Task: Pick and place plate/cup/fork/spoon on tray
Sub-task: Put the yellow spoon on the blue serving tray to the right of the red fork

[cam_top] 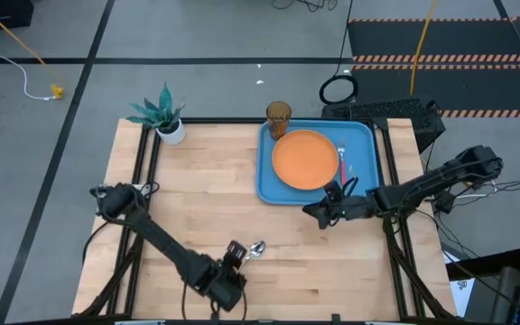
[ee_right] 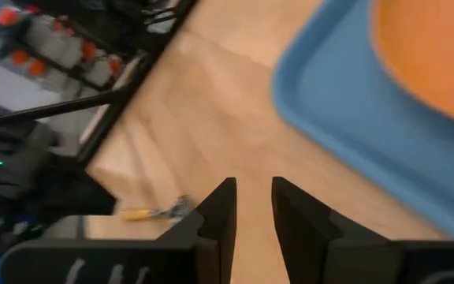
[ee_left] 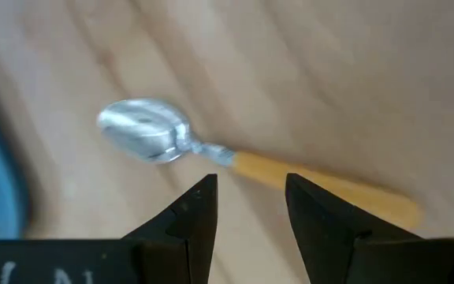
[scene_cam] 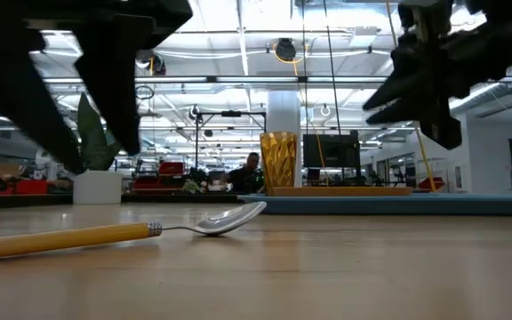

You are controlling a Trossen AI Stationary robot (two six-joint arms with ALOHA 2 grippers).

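Note:
The spoon point(ee_left: 211, 154), with a silver bowl and an orange-yellow handle, lies flat on the wooden table point(cam_top: 197, 181) near its front edge; it also shows in the low view point(scene_cam: 149, 231). My left gripper point(ee_left: 251, 197) is open several centimetres above its handle, touching nothing. The blue tray point(cam_top: 364, 135) at the back right holds the orange plate point(cam_top: 305, 159) and the red-handled fork point(cam_top: 342, 158). The amber cup point(cam_top: 278, 117) stands at the tray's far left corner. My right gripper point(ee_right: 252, 201) hangs narrowly open above the table, by the tray's near edge.
A white pot with a green plant point(cam_top: 165, 117) stands at the table's far left corner. A black keyboard-like device point(cam_top: 386, 110) lies beyond the tray's far right corner. Bare wood lies between the spoon and the tray.

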